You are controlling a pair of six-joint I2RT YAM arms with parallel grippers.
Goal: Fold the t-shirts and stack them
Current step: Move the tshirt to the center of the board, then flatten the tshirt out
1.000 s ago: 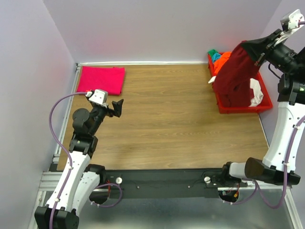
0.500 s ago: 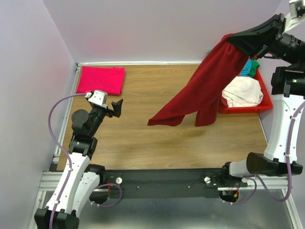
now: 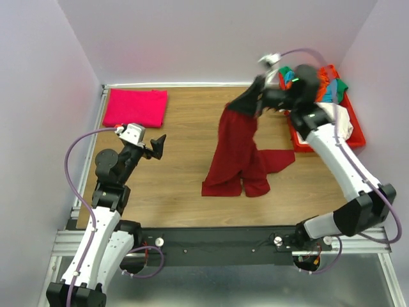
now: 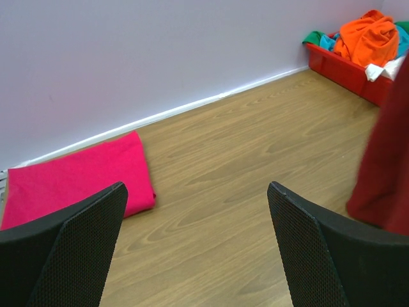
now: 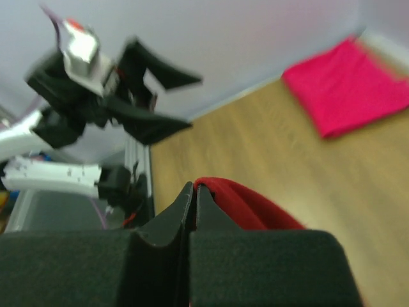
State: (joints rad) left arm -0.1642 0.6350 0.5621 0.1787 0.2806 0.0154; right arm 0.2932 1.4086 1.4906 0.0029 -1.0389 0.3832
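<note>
Vs half a second ago: right arm is swinging in from the far-right corner toward the table's [image 3: 185, 160] far middle, and the maroon t-shirt [image 3: 236, 160] is no longer hanging clear in the air. Its lower half is now lying crumpled on the wood, right of centre, while the top is still hanging from the right gripper [image 3: 241, 103]. Right arm is reaching left and far, forearm stretching over the red tray [image 3: 307, 144]; its jaws are pinching tight on a maroon fold [image 5: 243, 204]. Left arm isn't moving: elbow bent, left gripper [image 3: 156, 146] hovering above the table's left side, fingers [image 4: 77, 243] spread wide, gripping nothing. Pink t-shirt [image 3: 135, 107] is sitting folded in the far-left corner, unchanged. Orange t-shirt [image 4: 370, 32] and other cloth are piling in the tray.
</note>
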